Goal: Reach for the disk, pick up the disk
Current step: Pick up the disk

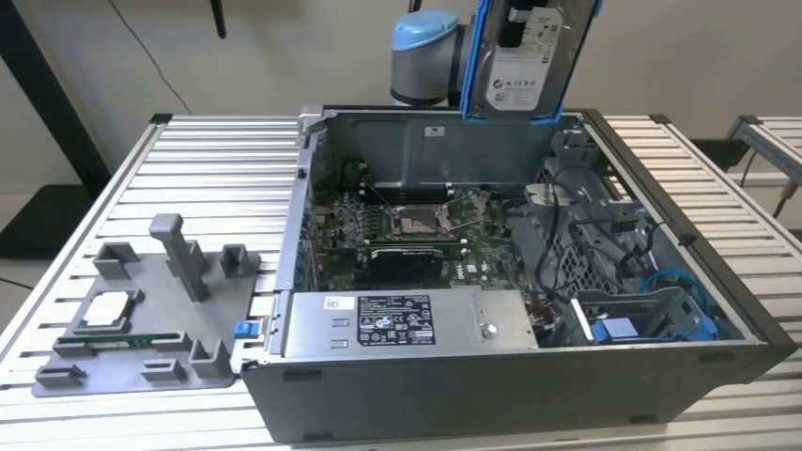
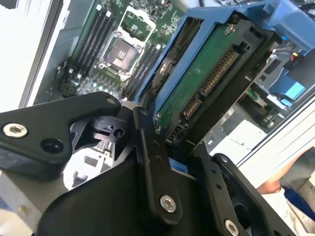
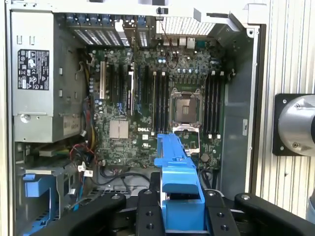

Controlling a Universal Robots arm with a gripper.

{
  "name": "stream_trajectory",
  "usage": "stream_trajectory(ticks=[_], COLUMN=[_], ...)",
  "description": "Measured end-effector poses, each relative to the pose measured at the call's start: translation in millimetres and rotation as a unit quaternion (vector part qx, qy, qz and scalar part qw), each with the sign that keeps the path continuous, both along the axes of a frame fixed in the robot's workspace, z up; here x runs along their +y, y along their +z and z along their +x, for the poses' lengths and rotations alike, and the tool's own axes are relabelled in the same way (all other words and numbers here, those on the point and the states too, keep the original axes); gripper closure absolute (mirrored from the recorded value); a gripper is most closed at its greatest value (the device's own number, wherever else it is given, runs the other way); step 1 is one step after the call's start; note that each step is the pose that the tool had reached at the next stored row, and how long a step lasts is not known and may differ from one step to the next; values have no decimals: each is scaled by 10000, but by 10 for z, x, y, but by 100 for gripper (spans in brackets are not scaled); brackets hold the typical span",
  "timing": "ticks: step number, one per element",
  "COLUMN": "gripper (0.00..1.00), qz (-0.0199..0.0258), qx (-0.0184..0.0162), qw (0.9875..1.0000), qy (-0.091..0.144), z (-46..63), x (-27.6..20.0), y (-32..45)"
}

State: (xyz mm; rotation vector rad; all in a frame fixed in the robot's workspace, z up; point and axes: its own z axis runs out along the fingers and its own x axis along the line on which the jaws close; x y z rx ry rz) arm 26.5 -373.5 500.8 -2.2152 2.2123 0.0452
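My claw [image 2: 170, 147] is clenched on the disk [image 1: 527, 58] and holds it upright, high above the open computer case [image 1: 501, 282] — the pick-up looks done, so what matters now is a firm grip.

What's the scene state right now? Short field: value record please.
disk: silver drive in blue bracket, held upright in the air above the open computer case
gripper: shut on the disk, black fingers clamping it
motherboard: exposed, CPU socket has no chip in it
gray fixture tray: on the table at the exterior view's left, small square chip on it
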Motion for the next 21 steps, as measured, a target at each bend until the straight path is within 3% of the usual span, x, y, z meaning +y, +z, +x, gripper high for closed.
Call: stream_trajectory(ticks=[4, 11, 12, 13, 21], gripper=[100, 100, 100, 100, 100], qz=[0, 0, 0, 0, 0], qx=[0, 0, 0, 0, 0], qw=[10000, 10000, 10000, 10000, 10000], qy=[0, 0, 1, 2, 2], z=[100, 414, 590, 628, 655], x=[-1, 1, 1, 2, 2], y=[-2, -4, -6, -6, -6])
